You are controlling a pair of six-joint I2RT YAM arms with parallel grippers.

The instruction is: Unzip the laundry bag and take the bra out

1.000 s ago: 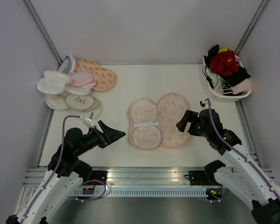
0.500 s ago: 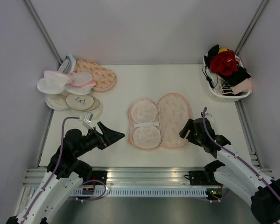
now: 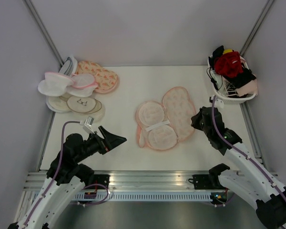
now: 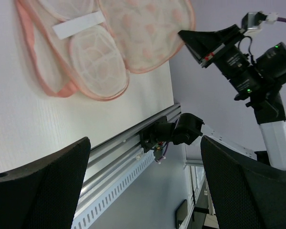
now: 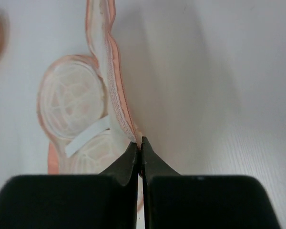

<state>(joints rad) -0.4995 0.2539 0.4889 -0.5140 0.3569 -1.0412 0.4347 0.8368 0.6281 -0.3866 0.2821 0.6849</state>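
White tabletop (image 3: pixel 124 95) from above: bag (image 3: pixel 177 110) lies open at center, red bra (image 3: pixel 229 64) piled among other garments in the far-right basket (image 3: pixel 225 98). Left wrist: left fingers (image 4: pixel 43 191) spread wide, holding nothing. Right wrist: right fingers (image 5: pixel 127 167) pinched together, apparently on the bag's raised pink edge.

Left end effector (image 3: pixel 116 139) fingers spread wide; right end effector (image 5: pixel 141 146) fingers pinched together on laundry bag (image 3: pixel 178 112) edge.
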